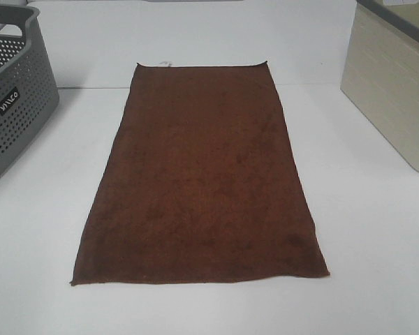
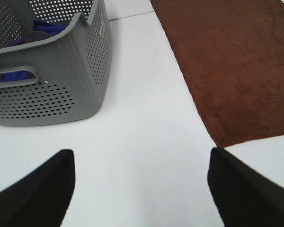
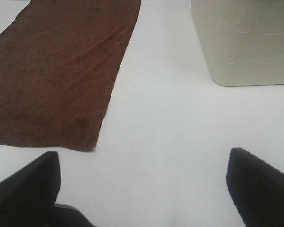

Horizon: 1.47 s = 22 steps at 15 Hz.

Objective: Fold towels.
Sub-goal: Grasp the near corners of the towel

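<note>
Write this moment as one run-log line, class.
towel: spread flat, unfolded | left fingers: open, empty, near grey perforated basket | right fingers: open, empty, near beige bin | fold: not started

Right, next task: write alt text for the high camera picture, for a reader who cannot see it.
A dark reddish-brown towel lies flat and unfolded on a white table, with a grey perforated basket at the left edge and a beige bin at the right.
</note>
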Tool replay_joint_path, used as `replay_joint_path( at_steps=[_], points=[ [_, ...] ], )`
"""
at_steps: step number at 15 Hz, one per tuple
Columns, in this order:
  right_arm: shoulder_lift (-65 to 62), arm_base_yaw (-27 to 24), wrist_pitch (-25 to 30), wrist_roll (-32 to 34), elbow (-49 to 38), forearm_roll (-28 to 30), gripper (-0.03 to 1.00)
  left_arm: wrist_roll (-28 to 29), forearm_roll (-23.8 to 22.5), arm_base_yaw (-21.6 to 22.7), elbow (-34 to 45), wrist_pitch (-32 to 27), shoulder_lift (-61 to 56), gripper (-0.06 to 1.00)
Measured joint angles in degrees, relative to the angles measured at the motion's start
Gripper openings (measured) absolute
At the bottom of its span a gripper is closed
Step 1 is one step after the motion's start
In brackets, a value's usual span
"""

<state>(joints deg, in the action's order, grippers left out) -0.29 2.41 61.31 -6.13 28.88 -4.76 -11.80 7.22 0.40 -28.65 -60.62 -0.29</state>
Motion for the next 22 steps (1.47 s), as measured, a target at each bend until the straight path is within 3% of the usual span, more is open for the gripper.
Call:
replay_joint_path(
  at_steps=[22],
  points=[
    [0.00, 0.00, 0.00, 0.00, 0.00, 0.00, 0.89, 0.00, 0.00, 0.00, 0.00, 0.00, 0.00, 0.74]
  ],
)
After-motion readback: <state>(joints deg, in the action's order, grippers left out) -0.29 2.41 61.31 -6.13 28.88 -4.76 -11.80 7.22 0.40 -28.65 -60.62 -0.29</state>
